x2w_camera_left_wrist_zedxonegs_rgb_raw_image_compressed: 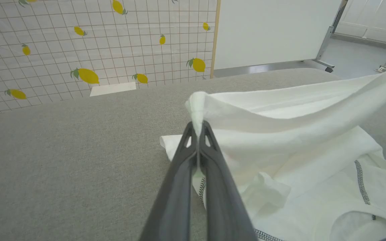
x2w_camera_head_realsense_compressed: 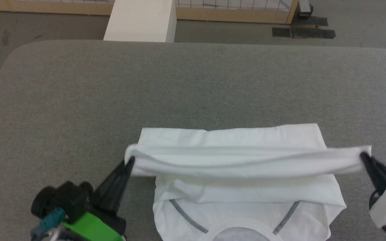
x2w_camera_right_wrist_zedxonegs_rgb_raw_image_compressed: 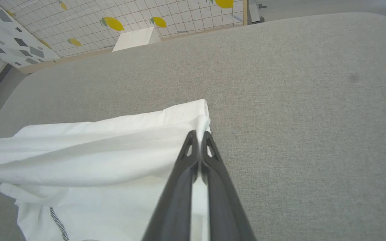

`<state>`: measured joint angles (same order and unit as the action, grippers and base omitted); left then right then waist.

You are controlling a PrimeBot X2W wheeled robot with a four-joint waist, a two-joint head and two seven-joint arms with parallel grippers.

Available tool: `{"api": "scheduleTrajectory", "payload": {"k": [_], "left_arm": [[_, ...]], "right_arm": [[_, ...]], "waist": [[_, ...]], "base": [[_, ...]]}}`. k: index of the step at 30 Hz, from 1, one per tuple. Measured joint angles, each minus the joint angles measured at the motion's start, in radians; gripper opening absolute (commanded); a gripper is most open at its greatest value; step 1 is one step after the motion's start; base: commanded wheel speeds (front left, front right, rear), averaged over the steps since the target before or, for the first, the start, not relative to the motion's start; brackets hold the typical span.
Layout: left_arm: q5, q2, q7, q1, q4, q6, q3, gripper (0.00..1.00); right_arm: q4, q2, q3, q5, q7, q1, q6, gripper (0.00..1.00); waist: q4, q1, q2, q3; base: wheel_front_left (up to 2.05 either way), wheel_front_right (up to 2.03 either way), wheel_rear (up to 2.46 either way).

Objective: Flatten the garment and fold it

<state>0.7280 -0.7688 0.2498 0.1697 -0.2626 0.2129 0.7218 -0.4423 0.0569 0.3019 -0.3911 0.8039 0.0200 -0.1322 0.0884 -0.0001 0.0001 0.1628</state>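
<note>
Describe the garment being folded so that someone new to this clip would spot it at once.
On the wide grey fabric-covered table, look near the front edge, between the left gripper and the right gripper. There lies a thin white shirt, one edge pinched and lifted in a band between them. Its dark grey zigzag stitching sets it apart from the rigid white box beyond the table.

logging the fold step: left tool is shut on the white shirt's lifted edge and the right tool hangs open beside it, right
Not quite: the right tool is shut too, pinching the other end of the lifted edge of the shirt, as the right wrist view shows. The left tool is shut on its end, as you said.
</note>
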Motion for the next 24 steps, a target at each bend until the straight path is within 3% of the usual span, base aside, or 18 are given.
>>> {"api": "scheduleTrajectory", "payload": {"k": [4, 9, 19, 20, 21, 22, 23, 24], "left_arm": [[-0.005, 0.022, 0.003, -0.134, -0.034, 0.033, -0.002, 0.00], [-0.040, 0.046, 0.004, -0.245, -0.014, 0.030, 0.017, 0.00], [-0.113, 0.094, -0.002, -0.264, 0.220, -0.092, 0.129, 0.00], [-0.112, 0.102, -0.003, -0.263, 0.238, -0.100, 0.135, 0.09], [-0.111, 0.114, -0.005, -0.262, 0.260, -0.108, 0.138, 0.26], [-0.110, 0.125, -0.007, -0.259, 0.277, -0.114, 0.140, 0.60], [-0.107, 0.135, -0.007, -0.258, 0.291, -0.119, 0.139, 0.85], [-0.101, 0.146, -0.006, -0.258, 0.300, -0.120, 0.135, 1.00]], "right_arm": [[0.003, -0.006, -0.007, -0.054, -0.024, 0.142, 0.000, 0.00], [0.033, -0.006, -0.012, -0.052, -0.081, 0.275, 0.000, 0.00], [0.169, -0.003, -0.098, 0.063, -0.217, 0.327, 0.000, 0.00], [0.182, -0.004, -0.103, 0.065, -0.226, 0.326, 0.000, 0.32], [0.197, -0.004, -0.106, 0.067, -0.235, 0.325, 0.000, 0.48], [0.206, -0.004, -0.109, 0.069, -0.245, 0.324, 0.000, 1.00], [0.213, -0.003, -0.110, 0.072, -0.250, 0.324, 0.000, 1.00], [0.217, -0.004, -0.110, 0.074, -0.251, 0.323, 0.000, 1.00]], "waist": [[-0.024, 0.0000, 0.0000, -0.029], [-0.049, -0.0001, 0.0000, -0.056], [-0.053, 0.0000, 0.0000, -0.074], [-0.052, 0.0000, 0.0000, -0.075], [-0.050, 0.0000, 0.0000, -0.077], [-0.049, 0.0000, 0.0000, -0.079], [-0.047, 0.0000, 0.0000, -0.080], [-0.045, 0.0000, 0.0000, -0.082]], "base": [[0.00, 0.00, 0.00], [0.00, 0.00, 0.00], [0.00, 0.00, 0.00], [0.00, 0.00, 0.00], [0.00, 0.00, 0.00], [0.00, 0.00, 0.00], [0.00, 0.00, 0.00], [0.00, 0.00, 0.00]]}}
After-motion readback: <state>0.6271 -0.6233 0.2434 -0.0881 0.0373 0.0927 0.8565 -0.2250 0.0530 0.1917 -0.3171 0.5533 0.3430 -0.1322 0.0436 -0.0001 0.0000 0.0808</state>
